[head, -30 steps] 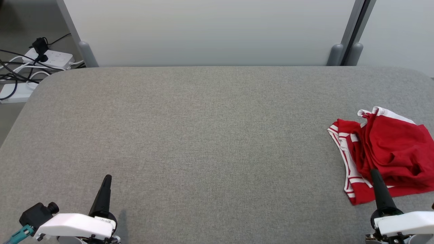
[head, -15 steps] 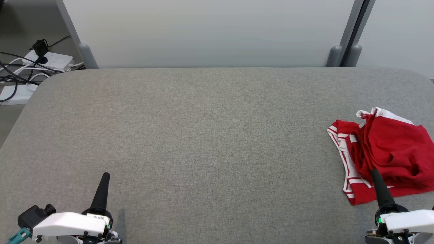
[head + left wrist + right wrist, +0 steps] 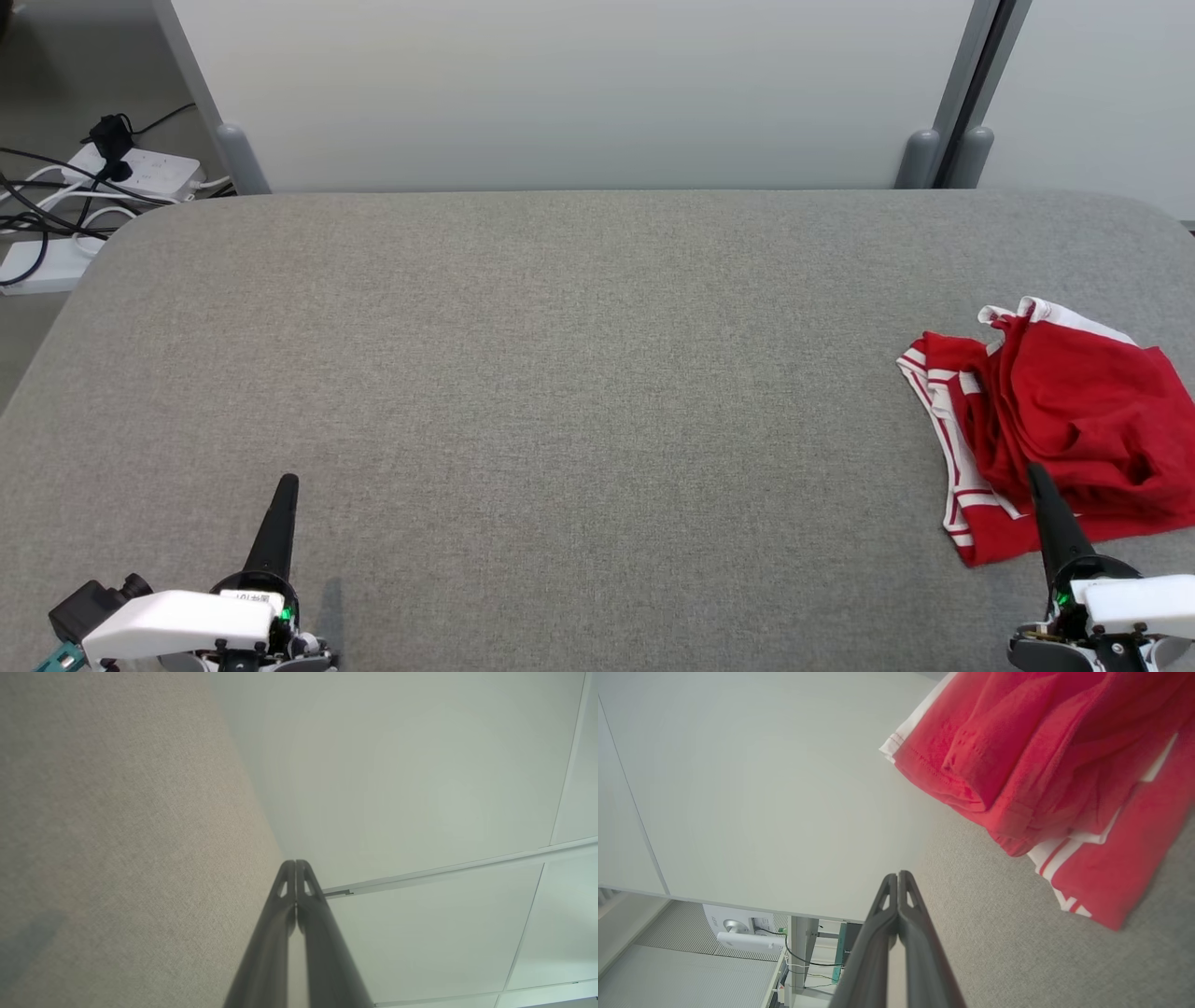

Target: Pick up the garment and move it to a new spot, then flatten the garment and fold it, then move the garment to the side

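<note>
Your left gripper (image 3: 288,481) and right gripper (image 3: 1033,470) are both closed and empty. Open the right one, then pinch the garment (image 3: 1074,411) at its near edge.

The red garment (image 3: 1074,411) is cut off by the head view's right edge.

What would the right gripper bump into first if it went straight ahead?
Probably the white partition panel behind the table: in its wrist view the right gripper points past the red garment, not into it. Depth is unclear, so it might brush the garment.
</note>
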